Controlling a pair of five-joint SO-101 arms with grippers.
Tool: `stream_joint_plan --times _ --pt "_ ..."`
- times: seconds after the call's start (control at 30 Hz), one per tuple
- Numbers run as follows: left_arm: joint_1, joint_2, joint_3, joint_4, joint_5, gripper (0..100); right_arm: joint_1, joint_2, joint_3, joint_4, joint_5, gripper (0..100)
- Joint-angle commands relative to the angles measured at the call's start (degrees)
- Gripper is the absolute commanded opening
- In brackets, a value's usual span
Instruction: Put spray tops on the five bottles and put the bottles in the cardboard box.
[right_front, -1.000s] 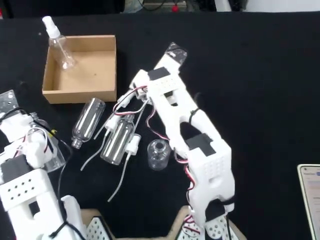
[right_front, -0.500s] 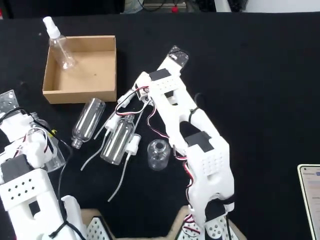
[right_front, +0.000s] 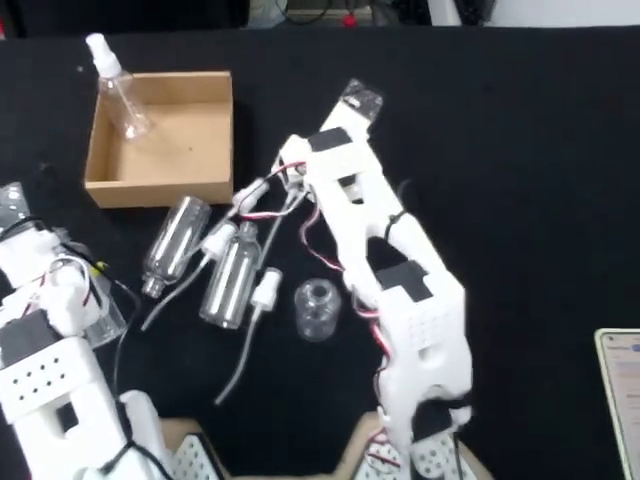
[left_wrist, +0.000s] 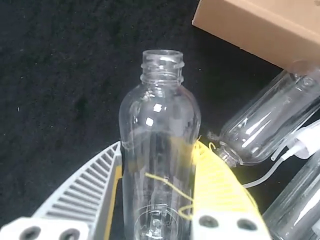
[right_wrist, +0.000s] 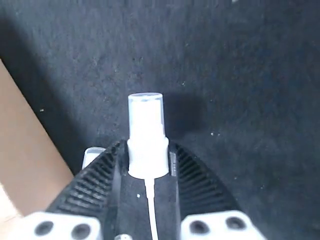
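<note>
I'd say we're sitting partway through capping bottle number two. The left gripper (left_wrist: 159, 147) is clenching an open bottle (left_wrist: 160, 110) round its belly, down at about 8 o'clock on the table (right_front: 520, 150). The right gripper (right_wrist: 146, 150) is pinching a spray top (right_wrist: 146, 125) by its collar, hanging just off the 4 o'clock corner of the cardboard box (right_front: 160, 192). One capped bottle (right_front: 122, 95) is leaning in the box's 11 o'clock corner, so four are waiting.

As I'm reading it, the next move is getting the two arms to meet, with the dip tube (right_wrist: 150, 205) threading into that narrow mouth before the top seats on the threads. That's looking fiddly, since the tube is thin and floppy.

The bottles are glossy clear plastic with round shoulders and ribbed necks. The tops are smooth white plastic, shaped like stubby cylinders. The box is matte brown card, and the table is wearing fuzzy black cloth.

A bare bottle (right_front: 175, 238) and a second bare bottle (right_front: 230, 280) are lying near centre. An upright bottle (right_front: 318, 308) is standing at their 4 o'clock beside a loose spray top (right_front: 265, 290). From up high I can't quite tell which tube belongs to which.
</note>
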Motion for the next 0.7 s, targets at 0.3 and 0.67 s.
stream_joint_plan --times 0.3,0.67 --pt "-0.04 -1.05 -0.92 -0.18 -0.18 11 5.80 -20.62 -3.21 9.58 7.74 2.5" --pt "11.21 -7.12 -9.19 -0.35 0.26 11 9.85 -47.08 -2.77 12.22 15.38 2.5"
